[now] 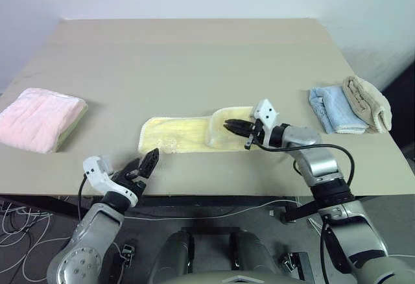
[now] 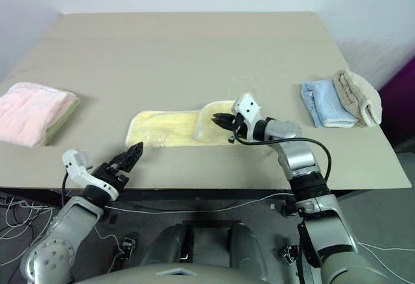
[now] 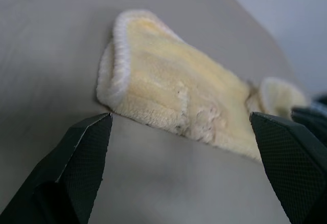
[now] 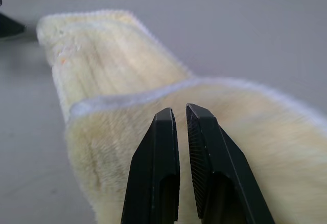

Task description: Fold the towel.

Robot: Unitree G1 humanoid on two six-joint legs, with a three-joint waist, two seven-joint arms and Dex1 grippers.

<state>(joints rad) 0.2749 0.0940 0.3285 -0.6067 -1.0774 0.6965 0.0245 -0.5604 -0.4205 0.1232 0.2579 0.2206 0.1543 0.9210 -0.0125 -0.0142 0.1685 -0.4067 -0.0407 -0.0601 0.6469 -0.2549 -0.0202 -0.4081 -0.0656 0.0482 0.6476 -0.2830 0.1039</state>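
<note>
The pale yellow towel (image 1: 178,135) lies lengthwise near the table's front edge. Its right end is folded back over itself into a raised flap (image 1: 224,128). My right gripper (image 1: 231,126) reaches in level from the right with its fingers nearly together, their tips over the flap near its white hem (image 4: 127,98). I see no cloth between them. My left gripper (image 1: 144,164) hangs open at the table's front edge, just short of the towel's left end (image 3: 117,75), with nothing between its fingers (image 3: 89,147).
A pink folded towel (image 1: 39,118) sits at the far left of the beige table (image 1: 194,57). Light blue (image 1: 334,109) and beige (image 1: 369,102) folded towels lie at the right edge. Cables hang below the table's front edge.
</note>
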